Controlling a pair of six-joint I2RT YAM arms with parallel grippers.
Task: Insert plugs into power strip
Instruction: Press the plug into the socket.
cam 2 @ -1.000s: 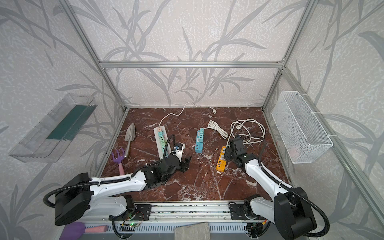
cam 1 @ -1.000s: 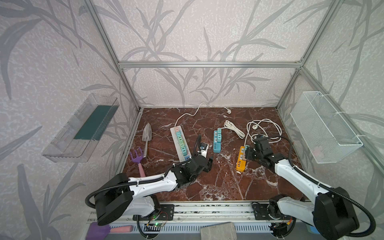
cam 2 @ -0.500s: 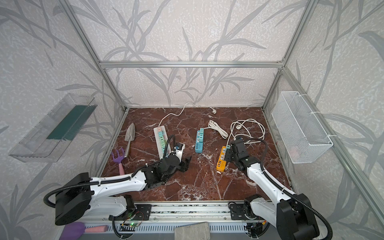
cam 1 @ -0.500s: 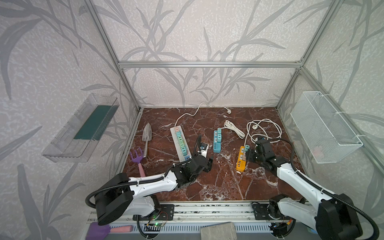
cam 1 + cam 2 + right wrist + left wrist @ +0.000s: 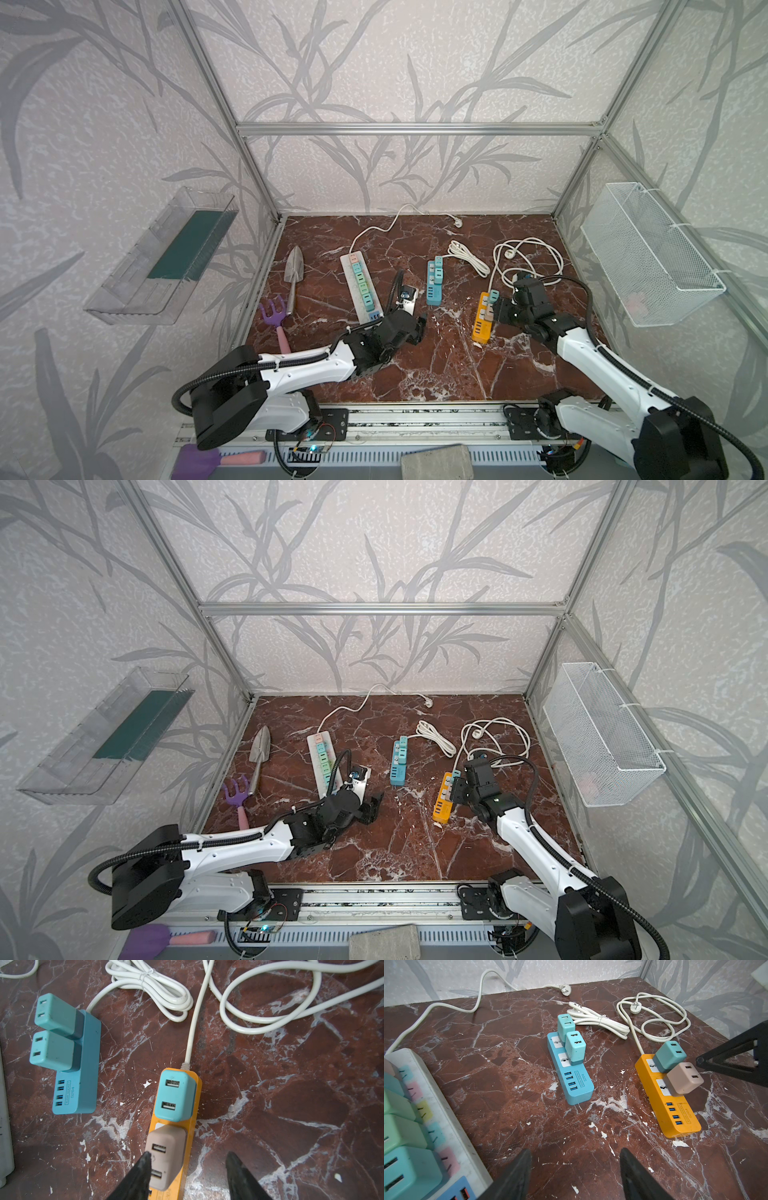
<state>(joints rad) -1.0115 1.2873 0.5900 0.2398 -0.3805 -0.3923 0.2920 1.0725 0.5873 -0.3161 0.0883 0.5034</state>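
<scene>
While the left arm (image 5: 303, 368) sat still this past second, the right arm (image 5: 590, 357) only resettled slightly, so I judge insertion finished. Both top views: orange strip (image 5: 481, 330) at 3 o'clock on the worktop (image 5: 436, 374), white cable loops (image 5: 534, 240) crowding it at 1; trowel (image 5: 296, 266) and rake (image 5: 272, 309) clear at 9. Left wrist: left fingers (image 5: 512, 1180) released, empty; blue strip (image 5: 577, 1084) carries two teal plugs (image 5: 575, 1047). Right wrist: right fingers (image 5: 139, 1180) released above the pink plug (image 5: 166, 1153), which looks seated in the orange strip.
</scene>
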